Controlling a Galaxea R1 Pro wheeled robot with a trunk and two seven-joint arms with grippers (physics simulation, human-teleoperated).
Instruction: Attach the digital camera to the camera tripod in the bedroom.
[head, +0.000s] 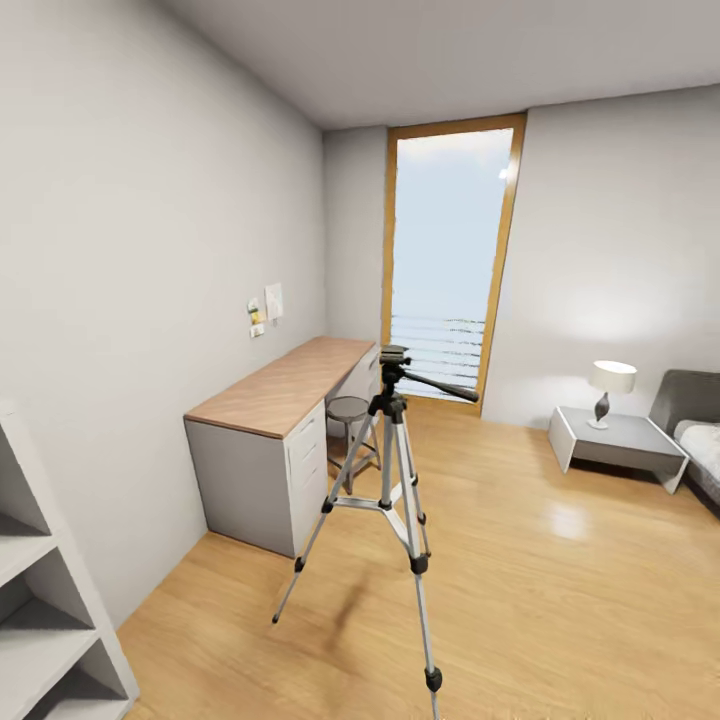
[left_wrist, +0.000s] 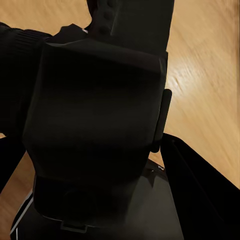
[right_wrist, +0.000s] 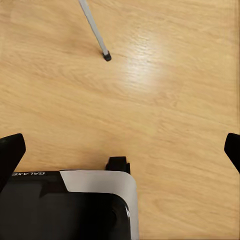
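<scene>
Standing on the light wood plank floor (head: 560, 560) of the bedroom, the tall camera tripod (head: 393, 500) with thin silver legs and black joints occupies the middle of the head view. Nearest, at the left edge, are grey cubby shelves (head: 40, 620). The tripod's three legs splay out; its column is upright, and its black head's long pan handle points to the right and slightly down. Just beyond it, against the left wall, is a grey desk with a wooden top (head: 285, 400), with a round stool (head: 348, 410) beside it. Farther right sit a low grey table (head: 615, 445) bearing a white-shaded lamp (head: 610, 385) and the edge of a grey bed (head: 695, 430). A tall wood-framed window (head: 450, 260) closes the far wall.

In the left wrist view, the left gripper (left_wrist: 100, 115) is clamped on the chunky black digital camera (left_wrist: 95, 130), which hangs above the floor. In the right wrist view, the right gripper (right_wrist: 120, 145) has its fingertips (right_wrist: 10, 150) spread wide and holds nothing; one tripod leg with its black foot is planted beyond it.
</scene>
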